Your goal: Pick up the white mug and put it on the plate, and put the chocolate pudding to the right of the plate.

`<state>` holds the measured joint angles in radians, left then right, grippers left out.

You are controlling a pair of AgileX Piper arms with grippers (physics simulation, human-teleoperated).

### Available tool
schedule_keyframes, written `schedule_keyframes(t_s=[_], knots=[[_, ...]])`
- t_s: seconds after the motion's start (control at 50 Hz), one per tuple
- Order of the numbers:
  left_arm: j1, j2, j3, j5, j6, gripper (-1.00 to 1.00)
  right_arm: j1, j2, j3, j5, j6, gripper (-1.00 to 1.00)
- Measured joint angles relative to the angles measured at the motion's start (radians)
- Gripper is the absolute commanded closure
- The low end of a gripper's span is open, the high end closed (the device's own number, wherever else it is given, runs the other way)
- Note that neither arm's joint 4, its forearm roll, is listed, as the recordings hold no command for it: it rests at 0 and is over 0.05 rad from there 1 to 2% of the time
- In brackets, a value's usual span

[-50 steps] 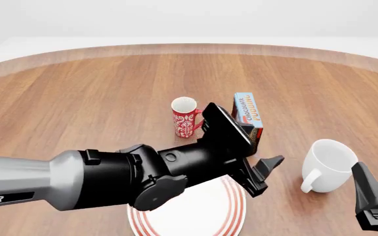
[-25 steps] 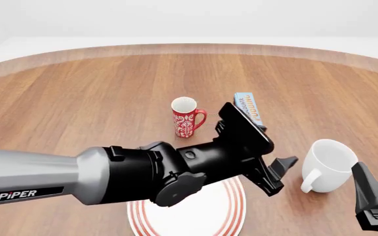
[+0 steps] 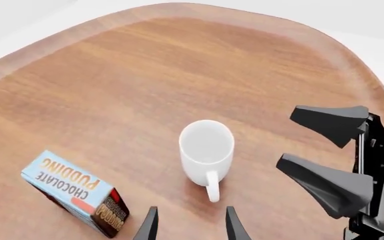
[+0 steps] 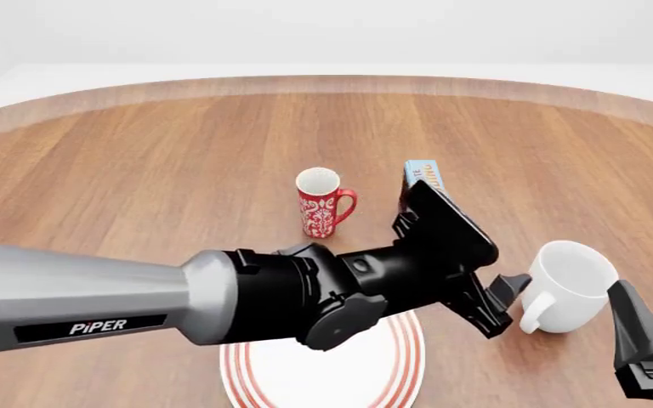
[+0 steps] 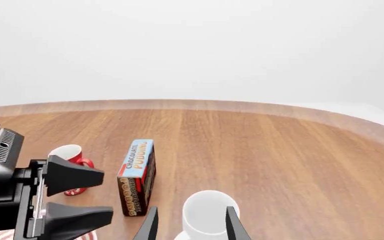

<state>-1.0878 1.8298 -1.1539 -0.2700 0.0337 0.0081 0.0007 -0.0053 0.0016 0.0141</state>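
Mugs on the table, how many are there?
2. The red mug stands mid-table, left of the chocolate pudding. The white mug stands nearer on the right, just past the left gripper.

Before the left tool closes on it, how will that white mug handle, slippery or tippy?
The white mug looks glossy and rigid, so its wall may be slippery for the left tool; the curved handle offers a surer hold. It stands upright on a broad base, so it probably resists tipping. Being ceramic-looking, it could chip if dropped.
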Motion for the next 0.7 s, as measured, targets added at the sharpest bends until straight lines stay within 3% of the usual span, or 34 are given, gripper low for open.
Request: schedule_keyframes(t_s=[0.7], knots=[[-0.027,0.085,-0.099,0.058,-0.031,-1.00,0.001,0.000,0.000,-0.001,0.001,-1.00]])
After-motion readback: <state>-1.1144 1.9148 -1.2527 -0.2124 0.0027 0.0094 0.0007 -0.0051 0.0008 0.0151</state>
